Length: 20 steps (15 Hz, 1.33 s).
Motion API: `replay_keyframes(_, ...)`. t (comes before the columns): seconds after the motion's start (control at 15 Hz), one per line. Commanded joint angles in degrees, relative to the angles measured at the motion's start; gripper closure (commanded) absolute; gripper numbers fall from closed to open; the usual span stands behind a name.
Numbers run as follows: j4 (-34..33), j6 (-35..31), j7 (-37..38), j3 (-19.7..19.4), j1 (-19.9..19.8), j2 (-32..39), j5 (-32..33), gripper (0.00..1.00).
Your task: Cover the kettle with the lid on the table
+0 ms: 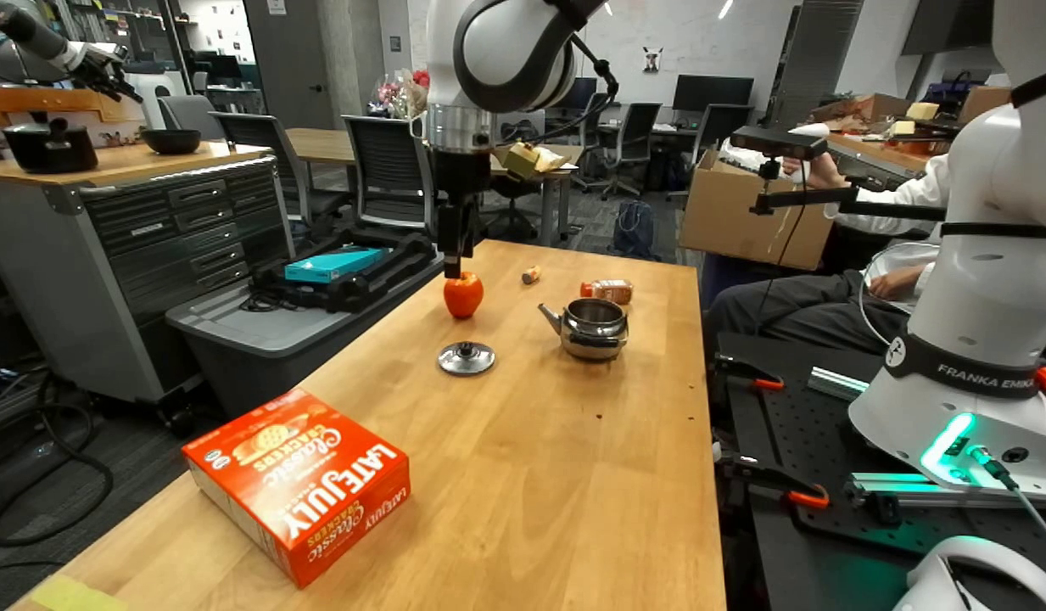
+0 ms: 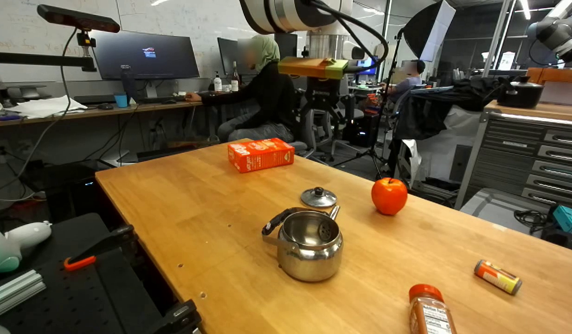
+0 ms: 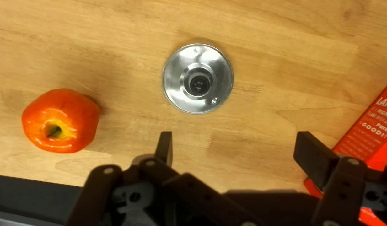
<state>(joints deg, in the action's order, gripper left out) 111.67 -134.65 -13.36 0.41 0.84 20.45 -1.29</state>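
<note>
The silver kettle (image 1: 595, 346) stands upright on the table, its top open. In an exterior view (image 2: 312, 262) its inside shows and its handle is folded down to one side. It is out of the wrist view. The round silver lid with a black knob (image 3: 198, 78) lies flat on the table, knob up, apart from the kettle. It also shows in both exterior views (image 1: 466, 360) (image 2: 318, 198). My gripper (image 3: 234, 138) is open and empty, fingers wide apart, pointing down above the table. In the wrist view the lid is ahead of the fingertips, nearer the left finger.
A red apple (image 3: 61, 121) stands near the lid. An orange cracker box (image 1: 298, 479) lies on the table on the lid's other side. A spice bottle (image 2: 429, 311) and a small cylinder (image 2: 498, 277) lie on the kettle's side of the table. The table's edge (image 3: 39, 179) shows.
</note>
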Motion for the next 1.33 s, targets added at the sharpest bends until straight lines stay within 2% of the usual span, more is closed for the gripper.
replay_keyframes(0.0,-3.14,-0.43,0.87,0.98,-0.67,3.69,0.1,0.0)
replay_keyframes(1.27,-4.81,-6.17,-0.42,0.78,-2.46,12.52,1.64,0.0)
